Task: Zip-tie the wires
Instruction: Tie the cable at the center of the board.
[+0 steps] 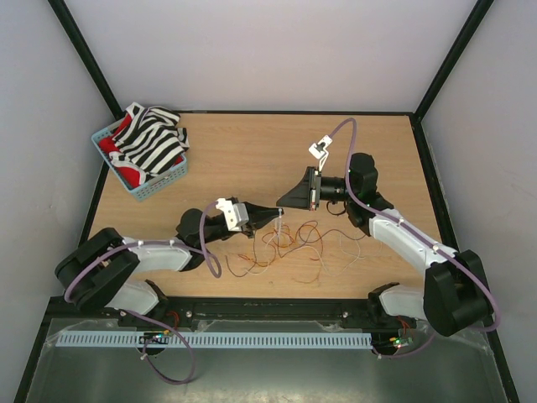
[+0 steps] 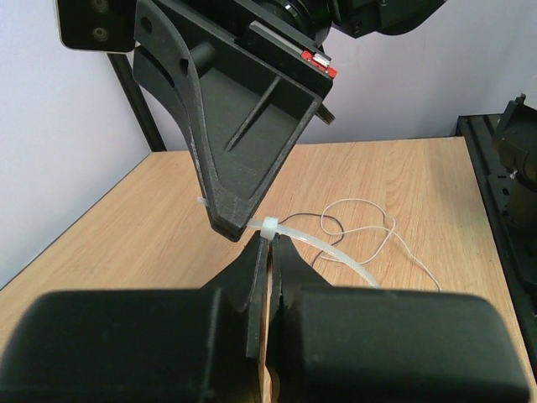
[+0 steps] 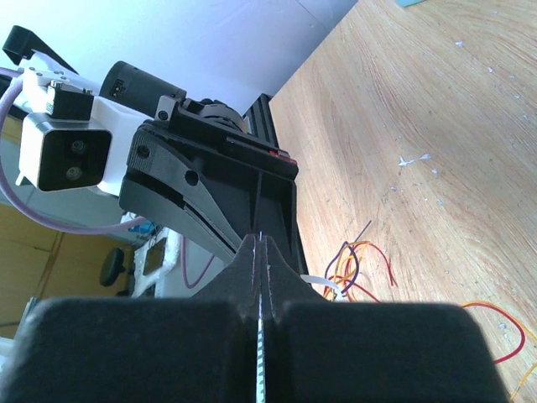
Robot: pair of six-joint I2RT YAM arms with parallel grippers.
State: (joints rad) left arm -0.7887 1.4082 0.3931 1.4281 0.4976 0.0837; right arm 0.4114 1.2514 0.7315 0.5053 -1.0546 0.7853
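The zip tie (image 2: 270,227) is held in the air between both grippers over the middle of the table, its head at my left fingertips and its pale strap (image 2: 340,254) curving away to the right. My left gripper (image 2: 268,245) is shut on it next to the head. My right gripper (image 3: 259,243) is shut on the ribbed tail (image 3: 261,336), tip to tip with the left one (image 1: 281,211). The wires (image 1: 285,248) lie in a loose red, orange, brown and white tangle on the table just below. They also show in the right wrist view (image 3: 361,259). I cannot tell whether any strand passes through the loop.
A blue basket (image 1: 159,190) holding a black-and-white striped cloth (image 1: 153,143) stands at the far left. A pale thin wire (image 2: 369,211) curls on the wood beyond the grippers. Black frame rails run along the table's right and near edges.
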